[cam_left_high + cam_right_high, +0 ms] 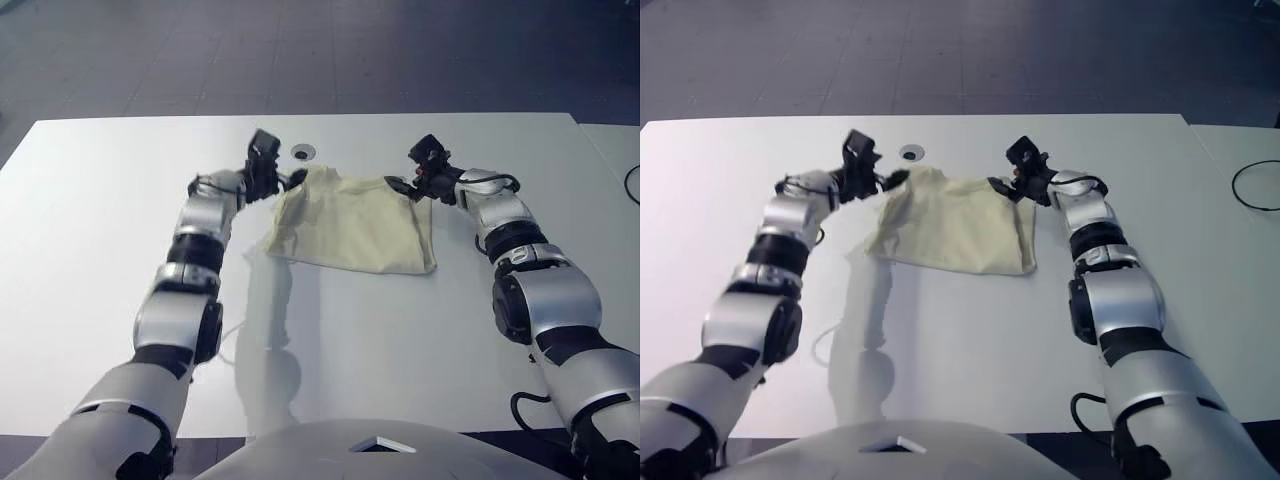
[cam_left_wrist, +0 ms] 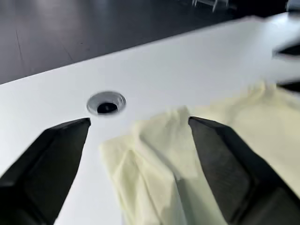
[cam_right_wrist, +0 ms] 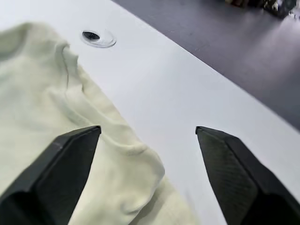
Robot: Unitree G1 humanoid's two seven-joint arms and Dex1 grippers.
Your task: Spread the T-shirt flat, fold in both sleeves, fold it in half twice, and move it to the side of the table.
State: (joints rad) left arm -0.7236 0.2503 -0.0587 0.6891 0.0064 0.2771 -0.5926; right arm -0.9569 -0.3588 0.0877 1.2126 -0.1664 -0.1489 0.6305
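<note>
Cream T-shirt [image 1: 355, 232] on table [image 1: 90, 250]; left jaws and right jaws spread at its corners.

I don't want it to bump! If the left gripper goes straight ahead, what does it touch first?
Probably the T-shirt; its bunched corner lies right before the open left gripper. The table hole sits farther on.

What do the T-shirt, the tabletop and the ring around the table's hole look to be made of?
T-shirt: soft knit cloth, probably cotton, matte pale yellow; it creases and bunches.
Table: smooth white laminate or similar, with a faint sheen.
Ring: silvery metal or plastic; unclear which.
</note>
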